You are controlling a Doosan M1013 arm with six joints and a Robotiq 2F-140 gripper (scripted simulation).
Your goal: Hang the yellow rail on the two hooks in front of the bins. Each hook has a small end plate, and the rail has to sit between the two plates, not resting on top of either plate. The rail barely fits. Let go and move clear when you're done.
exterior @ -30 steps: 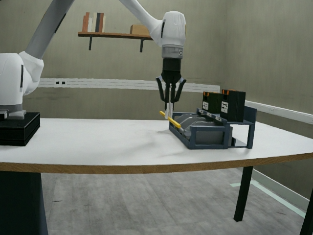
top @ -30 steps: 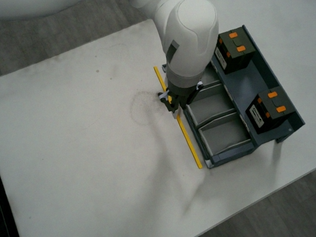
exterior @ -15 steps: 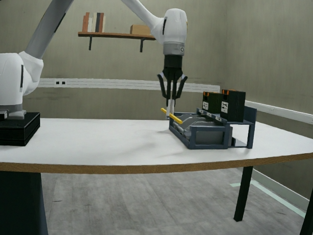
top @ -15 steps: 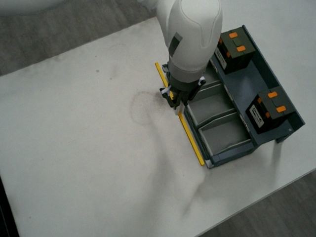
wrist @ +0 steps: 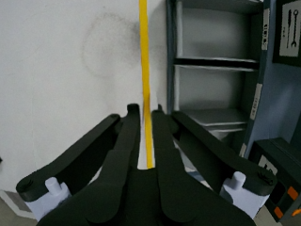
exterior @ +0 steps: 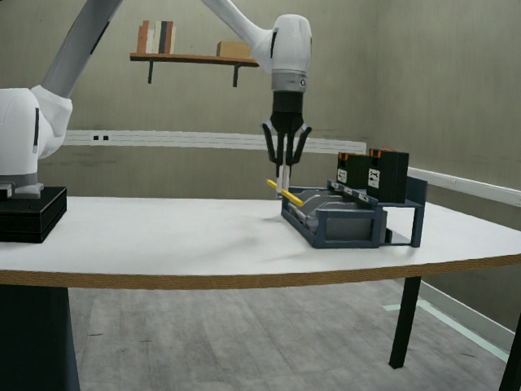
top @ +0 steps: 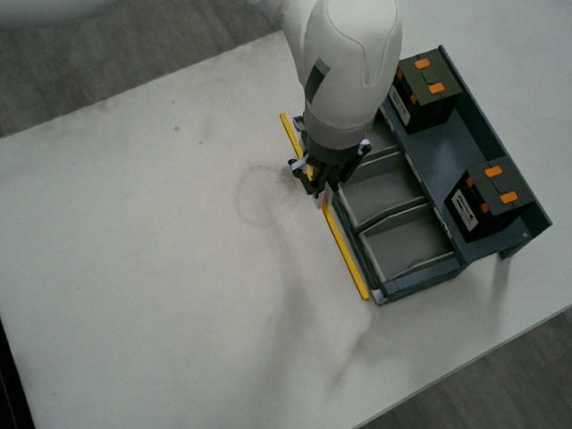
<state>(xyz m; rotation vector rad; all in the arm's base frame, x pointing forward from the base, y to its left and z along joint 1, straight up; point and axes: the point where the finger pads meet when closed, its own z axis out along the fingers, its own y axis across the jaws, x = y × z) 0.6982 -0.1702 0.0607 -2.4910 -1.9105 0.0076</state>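
White table (exterior: 168, 235): blue bin rack (exterior: 332, 243), black arm base (exterior: 29, 214) on it.

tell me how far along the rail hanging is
Done: the gripper is shut on the yellow rail and has it lifted off the table. In hand: holding it along the front of the bin rack. Left: seating it on the hooks between the plates.
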